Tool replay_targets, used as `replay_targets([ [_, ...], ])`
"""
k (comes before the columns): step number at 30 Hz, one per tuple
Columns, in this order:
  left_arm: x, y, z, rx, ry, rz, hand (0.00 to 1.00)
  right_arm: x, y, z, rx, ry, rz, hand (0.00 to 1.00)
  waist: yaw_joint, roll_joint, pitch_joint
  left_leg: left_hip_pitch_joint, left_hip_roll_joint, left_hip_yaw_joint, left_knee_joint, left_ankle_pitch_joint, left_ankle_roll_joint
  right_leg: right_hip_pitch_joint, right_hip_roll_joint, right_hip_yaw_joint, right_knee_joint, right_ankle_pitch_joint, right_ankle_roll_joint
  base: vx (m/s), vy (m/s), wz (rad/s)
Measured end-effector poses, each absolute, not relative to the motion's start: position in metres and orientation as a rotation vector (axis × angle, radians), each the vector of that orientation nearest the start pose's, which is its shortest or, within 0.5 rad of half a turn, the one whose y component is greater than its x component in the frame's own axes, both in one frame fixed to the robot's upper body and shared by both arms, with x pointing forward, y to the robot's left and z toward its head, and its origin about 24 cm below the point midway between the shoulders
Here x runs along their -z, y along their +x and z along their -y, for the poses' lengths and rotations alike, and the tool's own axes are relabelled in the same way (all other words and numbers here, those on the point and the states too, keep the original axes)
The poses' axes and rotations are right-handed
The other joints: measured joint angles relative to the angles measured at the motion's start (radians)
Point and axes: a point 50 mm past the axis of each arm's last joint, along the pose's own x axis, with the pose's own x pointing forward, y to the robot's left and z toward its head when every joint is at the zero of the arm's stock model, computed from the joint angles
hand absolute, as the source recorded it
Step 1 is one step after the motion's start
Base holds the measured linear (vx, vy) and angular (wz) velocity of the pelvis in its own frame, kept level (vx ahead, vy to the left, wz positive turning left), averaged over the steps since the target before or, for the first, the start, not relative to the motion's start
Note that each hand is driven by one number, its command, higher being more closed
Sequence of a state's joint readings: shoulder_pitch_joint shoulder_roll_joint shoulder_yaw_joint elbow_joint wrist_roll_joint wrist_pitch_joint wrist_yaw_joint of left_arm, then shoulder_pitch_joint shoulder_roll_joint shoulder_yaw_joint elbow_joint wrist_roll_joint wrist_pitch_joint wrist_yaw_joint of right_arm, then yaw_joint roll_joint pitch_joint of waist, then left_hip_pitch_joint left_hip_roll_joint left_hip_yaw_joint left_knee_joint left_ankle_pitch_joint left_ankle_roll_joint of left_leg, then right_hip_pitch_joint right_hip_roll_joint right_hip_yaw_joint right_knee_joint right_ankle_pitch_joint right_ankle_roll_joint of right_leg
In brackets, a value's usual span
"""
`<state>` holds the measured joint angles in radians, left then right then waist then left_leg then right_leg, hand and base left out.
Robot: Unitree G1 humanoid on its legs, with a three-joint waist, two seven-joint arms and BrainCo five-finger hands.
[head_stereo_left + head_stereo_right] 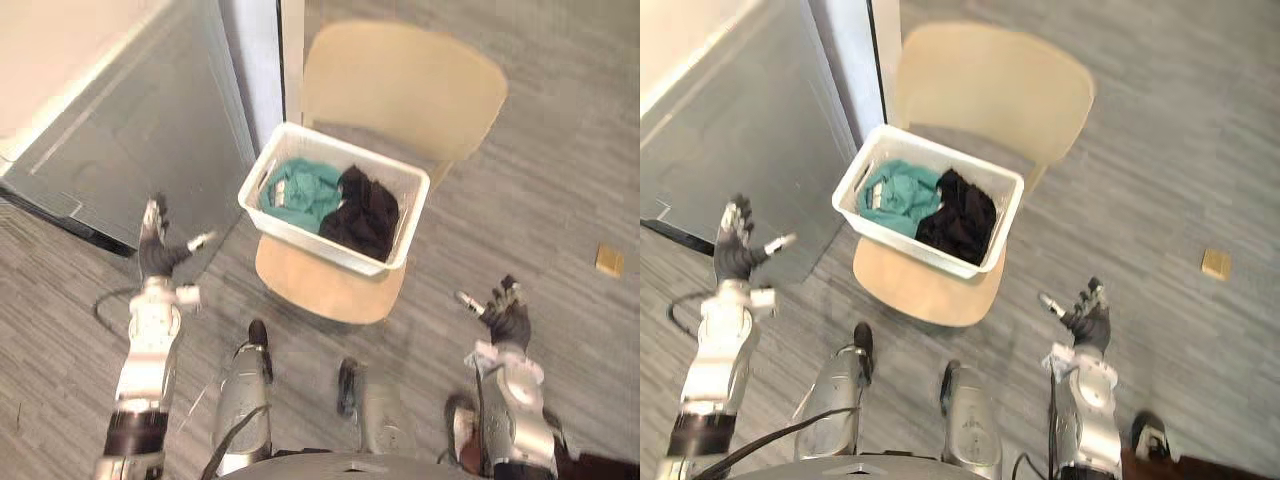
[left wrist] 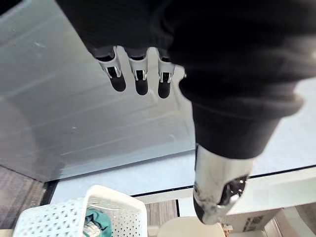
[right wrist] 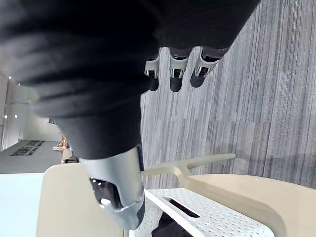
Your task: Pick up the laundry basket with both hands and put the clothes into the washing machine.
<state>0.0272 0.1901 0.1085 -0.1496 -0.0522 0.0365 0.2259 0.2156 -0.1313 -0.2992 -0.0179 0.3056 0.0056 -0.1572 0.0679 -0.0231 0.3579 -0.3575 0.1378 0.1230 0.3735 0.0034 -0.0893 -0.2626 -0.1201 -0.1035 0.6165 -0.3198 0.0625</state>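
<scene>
Looking down from the head, you have both arms raised and spread, one to each side of the laundry basket (image 1: 312,240), and neither touches it. Your left robot hand (image 1: 152,252) is held up to the basket's left, well apart from it. Its fingers (image 2: 140,81) are straight, the thumb juts toward the basket, and it holds nothing. Your right robot hand (image 1: 508,318) is to the basket's right and nearer the robot, also well apart, fingers loosely spread and empty.

The basket sits on the seat of a pale wooden chair (image 1: 400,85). A teal garment (image 1: 300,190) fills its left half and a black garment (image 1: 362,212) its right. A grey appliance (image 1: 130,130) stands to the basket's left, and a small tan block (image 1: 609,260) lies on the floor far to its right.

Your left wrist view adds the basket's perforated wall. Your right wrist view adds a handle slot in the basket's rim, just beside the chair's curved seat.
</scene>
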Motion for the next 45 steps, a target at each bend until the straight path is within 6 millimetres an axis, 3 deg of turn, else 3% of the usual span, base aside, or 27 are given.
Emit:
replay_targets([
  [4,-0.047,0.221,-0.209,-0.317,0.076,-0.006,0.0,0.024,0.16,0.261,0.538,0.141,-0.313,0.0,0.01,-0.012,-0.066,0.028,-0.033,-0.051,-0.105,0.056,-0.001,0.024,-0.033,-0.091,0.027,-0.034,-0.023,-0.01,-0.157,0.73],
  [6,-0.04,0.218,-0.2,-0.309,0.019,-0.031,0.0,0.037,0.155,0.257,0.546,0.155,-0.373,0.0,0.001,-0.006,-0.074,0.028,0.004,0.04,-0.124,0.016,0.03,0.045,-0.057,-0.161,0.018,-0.029,-0.037,-0.07,-0.121,1.06],
  [8,-0.032,0.217,-0.186,-0.278,-0.073,-0.062,0.0,0.051,0.149,0.244,0.552,0.198,-0.436,0.0,-0.015,0.001,-0.083,0.023,0.1,0.193,0.116,-0.052,0.104,0.094,-0.105,-0.251,-0.01,-0.016,-0.049,-0.1,-0.053,1.05],
  [11,-0.009,0.203,-0.169,-0.232,-0.152,-0.169,0.0,0.072,0.127,0.23,0.548,0.224,-0.548,0.0,-0.03,0.034,-0.155,0.094,0.225,0.189,0.333,-0.104,0.094,0.127,-0.123,-0.3,-0.071,0.026,-0.026,-0.04,0.082,0.63],
  [12,-0.003,0.202,-0.167,-0.218,-0.156,-0.197,0.0,0.078,0.124,0.229,0.548,0.226,-0.576,0.0,-0.033,0.042,-0.169,0.113,0.238,0.167,0.345,-0.102,0.091,0.127,-0.129,-0.302,-0.086,0.039,-0.014,-0.02,0.244,0.37],
  [13,0.006,0.2,-0.164,-0.204,-0.164,-0.234,0.0,0.085,0.119,0.226,0.546,0.23,-0.617,0.0,-0.039,0.054,-0.18,0.151,0.248,0.141,0.341,-0.089,0.076,0.127,-0.14,-0.306,-0.108,0.062,0.001,-0.03,0.312,0.33],
  [14,0.015,0.198,-0.162,-0.192,-0.173,-0.274,0.0,0.095,0.112,0.224,0.546,0.236,-0.676,0.0,-0.049,0.075,-0.194,0.217,0.25,0.114,0.262,-0.032,0.071,0.119,-0.151,-0.313,-0.135,0.097,0.034,-0.06,0.401,0.47],
  [15,0.019,0.198,-0.161,-0.183,-0.168,-0.295,0.0,0.102,0.109,0.221,0.543,0.247,-0.714,0.0,-0.06,0.08,-0.199,0.225,0.215,0.106,0.217,-0.055,0.042,0.12,-0.157,-0.309,-0.167,0.125,0.043,-0.09,0.399,0.48],
  [17,0.023,0.195,-0.164,-0.173,-0.142,-0.318,0.0,0.114,0.102,0.203,0.508,0.287,-0.782,0.0,-0.064,0.053,-0.208,0.22,0.178,0.095,0.163,-0.062,0.023,0.13,-0.154,-0.297,-0.276,0.212,0.032,-0.08,0.34,0.15],
  [18,0.027,0.193,-0.165,-0.157,-0.12,-0.338,0.0,0.114,0.101,0.202,0.497,0.29,-0.783,0.0,-0.067,0.05,-0.209,0.241,0.165,0.096,0.115,-0.094,-0.033,0.139,-0.146,-0.291,-0.336,0.272,0.039,-0.04,0.308,-0.16],
  [20,0.027,0.194,-0.162,-0.129,-0.108,-0.339,0.0,0.116,0.101,0.203,0.489,0.283,-0.794,0.0,-0.069,0.055,-0.21,0.289,0.153,0.103,0.007,-0.152,-0.115,0.139,-0.138,-0.289,-0.394,0.334,0.046,-0.09,0.387,-0.13],
  [23,0.023,0.201,-0.15,-0.026,-0.067,-0.319,0.0,0.12,0.103,0.202,0.479,0.29,-0.809,0.0,-0.075,0.049,-0.211,0.297,0.104,0.109,-0.119,-0.176,-0.12,0.124,-0.153,-0.291,-0.471,0.439,0.036,-0.17,0.343,0.19],
  [24,0.024,0.202,-0.148,-0.009,-0.049,-0.316,0.0,0.121,0.103,0.202,0.484,0.292,-0.813,0.0,-0.077,0.042,-0.207,0.294,0.075,0.104,-0.143,-0.172,-0.111,0.118,-0.167,-0.275,-0.489,0.472,0.015,-0.19,0.245,0.16],
  [25,0.029,0.198,-0.151,-0.012,-0.027,-0.34,0.0,0.121,0.102,0.203,0.482,0.289,-0.816,0.0,-0.072,0.045,-0.204,0.289,0.05,0.103,-0.154,-0.16,-0.092,0.103,-0.168,-0.186,-0.483,0.477,-0.01,-0.22,0.227,0.13],
  [26,0.031,0.197,-0.153,-0.018,-0.019,-0.347,0.0,0.121,0.103,0.203,0.477,0.288,-0.815,0.0,-0.072,0.051,-0.2,0.289,0.044,0.097,-0.16,-0.156,-0.085,0.095,-0.157,-0.107,-0.462,0.431,-0.004,-0.23,0.144,0.21],
  [28,0.038,0.192,-0.167,-0.051,0.014,-0.382,0.0,0.123,0.106,0.198,0.441,0.284,-0.824,0.0,-0.077,0.035,-0.194,0.285,0.017,0.047,-0.18,-0.126,-0.066,0.093,-0.074,0.072,-0.368,0.225,0.028,-0.17,0.024,0.6],
  [30,0.041,0.19,-0.17,-0.063,0.015,-0.396,0.0,0.121,0.114,0.198,0.402,0.266,-0.806,0.0,-0.088,0.039,-0.175,0.259,0.005,-0.04,-0.164,-0.111,-0.067,0.123,-0.046,0.122,-0.332,0.159,0.074,-0.17,-0.092,1.19],
  [31,0.042,0.188,-0.17,-0.061,0.029,-0.4,0.0,0.121,0.115,0.199,0.388,0.254,-0.807,0.0,-0.085,0.046,-0.17,0.256,0.001,-0.081,-0.17,-0.102,-0.069,0.124,-0.036,0.126,-0.293,0.12,0.077,-0.17,-0.139,1.17],
  [35,0.053,0.169,-0.164,-0.052,0.033,-0.463,0.0,0.12,0.115,0.203,0.362,0.213,-0.808,0.0,-0.057,0.063,-0.173,0.242,-0.014,-0.174,-0.237,-0.048,-0.063,0.1,0.014,0.177,-0.182,0.021,0.047,-0.13,-0.171,0.79],
  [39,0.054,0.164,-0.163,-0.051,-0.004,-0.463,0.0,0.111,0.121,0.203,0.325,0.163,-0.765,0.0,-0.033,0.075,-0.17,0.162,-0.034,-0.226,-0.164,-0.013,-0.063,0.091,-0.013,0.081,-0.125,-0.005,0.03,0.0,-0.101,0.87],
  [41,0.046,0.171,-0.165,-0.071,-0.057,-0.413,0.0,0.106,0.122,0.202,0.333,0.175,-0.737,0.0,-0.036,0.057,-0.16,0.125,-0.046,-0.121,-0.131,0.02,0.025,0.115,-0.064,0.015,-0.112,-0.003,0.034,0.03,-0.01,1.31],
  [42,0.04,0.174,-0.168,-0.097,-0.098,-0.371,0.0,0.099,0.129,0.204,0.341,0.175,-0.696,0.0,-0.025,0.049,-0.153,0.125,-0.015,0.032,-0.112,-0.011,0.155,0.15,-0.087,-0.042,-0.113,-0.002,0.034,0.04,-0.011,1.01],
  [44,0.037,0.174,-0.169,-0.113,-0.146,-0.356,0.0,0.087,0.137,0.212,0.361,0.167,-0.622,0.0,-0.012,0.055,-0.151,0.132,0.045,0.155,-0.083,-0.016,0.162,0.197,-0.087,-0.082,-0.123,-0.003,0.034,0.02,-0.04,0.89],
  [45,0.039,0.171,-0.17,-0.128,-0.171,-0.36,0.0,0.08,0.141,0.219,0.388,0.164,-0.571,0.0,-0.011,0.063,-0.159,0.131,0.038,0.15,-0.088,-0.015,0.15,0.215,-0.09,-0.091,-0.132,-0.004,0.034,0.02,0.008,0.68],
])
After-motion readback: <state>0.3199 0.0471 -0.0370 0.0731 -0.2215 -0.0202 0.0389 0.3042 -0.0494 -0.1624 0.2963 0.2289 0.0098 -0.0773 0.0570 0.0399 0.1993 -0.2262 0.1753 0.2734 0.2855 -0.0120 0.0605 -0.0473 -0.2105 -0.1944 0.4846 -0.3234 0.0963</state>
